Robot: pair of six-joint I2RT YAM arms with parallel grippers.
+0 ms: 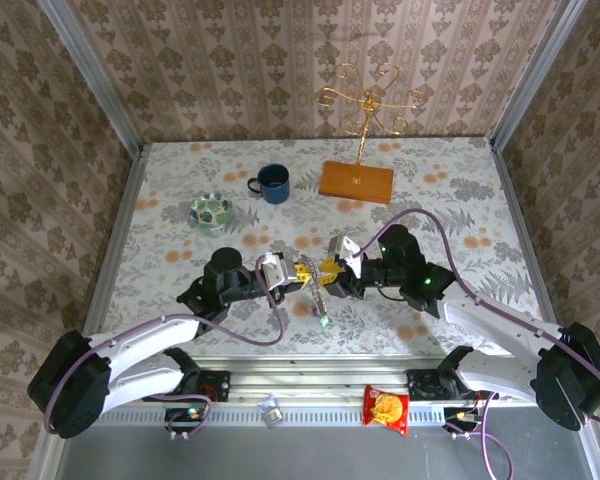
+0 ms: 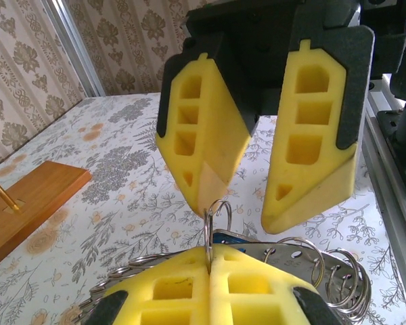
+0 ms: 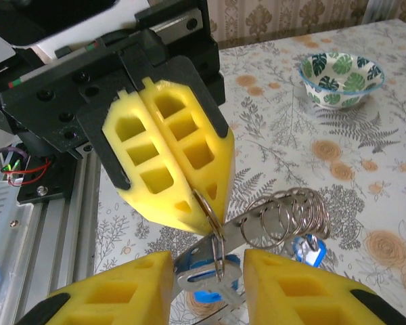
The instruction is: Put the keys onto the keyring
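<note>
- Several small metal keys with blue plastic tags (image 3: 312, 249) hang below the jaws. The yellow pads cut most of them off, so I cannot count them.
- My left gripper (image 3: 201, 217) has its jaws pressed together on one loop of the silvery wire-loop keyring (image 3: 299, 211), lifted off the counter (image 1: 450, 200). I cannot tell whether the dangling end touches down.
- My right gripper (image 2: 240, 217) faces it tip to tip with its jaws spread. The pinched loop stands in the gap, and I see no contact.
- From above, both arms crowd the bunch, which reads as a thin hanging strip.
- Well behind sit a dark blue mug (image 1: 273, 183), a green leaf-patterned bowl (image 1: 212, 211) and a wooden block carrying a gold wire stand (image 1: 357, 181).
- A red snack packet (image 1: 387, 408) lies on the metal rail between the arm bases.
- The counter has a grey floral print with orange blooms, and damask wallpaper lines the walls.
</note>
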